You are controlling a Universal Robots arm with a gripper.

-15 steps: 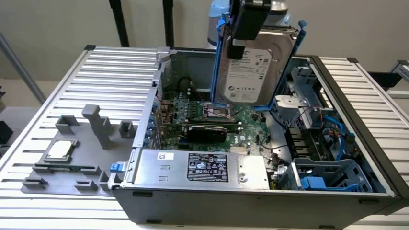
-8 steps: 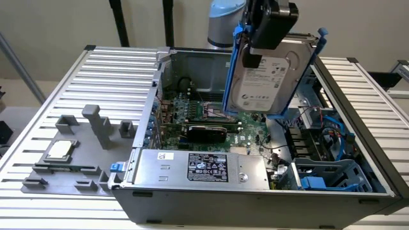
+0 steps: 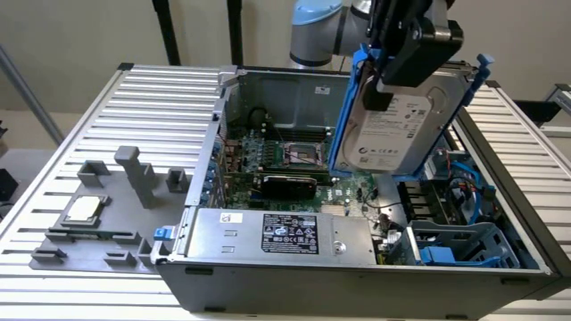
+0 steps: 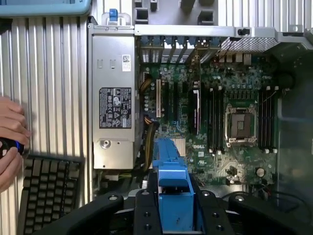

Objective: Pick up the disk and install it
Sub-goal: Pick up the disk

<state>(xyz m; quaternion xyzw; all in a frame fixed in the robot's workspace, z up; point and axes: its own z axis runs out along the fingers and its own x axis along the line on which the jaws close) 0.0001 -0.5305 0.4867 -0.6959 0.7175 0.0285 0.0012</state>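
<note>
Blue-framed disk (image 3: 402,130) hangs over the open computer (image 3: 357,287), pinched tight in the gripper (image 3: 379,93), so it is picked up but not yet put in.

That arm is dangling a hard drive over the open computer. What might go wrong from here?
1. The claw holds the disk tilted in the air above the motherboard; a slip could drop it onto the board.
2. Blue cables lie beside the blue cage and might snag the disk.
3. A person's hand sits by the keyboard, close to the case, possibly within the arm's sweep.
</note>
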